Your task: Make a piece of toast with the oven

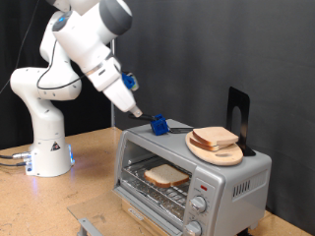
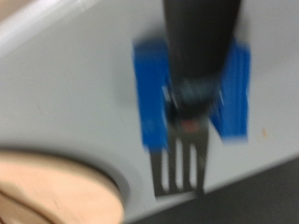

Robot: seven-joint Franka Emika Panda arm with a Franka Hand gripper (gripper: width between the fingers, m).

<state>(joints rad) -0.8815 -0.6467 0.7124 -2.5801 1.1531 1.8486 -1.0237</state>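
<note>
The silver oven (image 1: 241, 182) stands at the exterior view's lower right. A slice of bread, the piece of toast (image 1: 165, 175), lies on the wire rack inside it, and the door looks folded down in front. My gripper (image 1: 135, 111) hangs just above the oven's top, close to the exterior view's left of a blue block (image 1: 157, 124). The wrist view shows this blue block (image 2: 149, 89) from near, with a black-handled metal spatula (image 2: 177, 168) resting across it. My fingers do not show clearly there, and nothing is seen between them.
A round wooden board (image 1: 228, 154) carrying more bread slices (image 1: 215, 138) sits on the oven's top, right of the block. A black stand (image 1: 237, 113) rises behind it. Two knobs (image 1: 197, 206) are on the oven's front. The board's edge (image 2: 56, 187) fills a wrist view corner.
</note>
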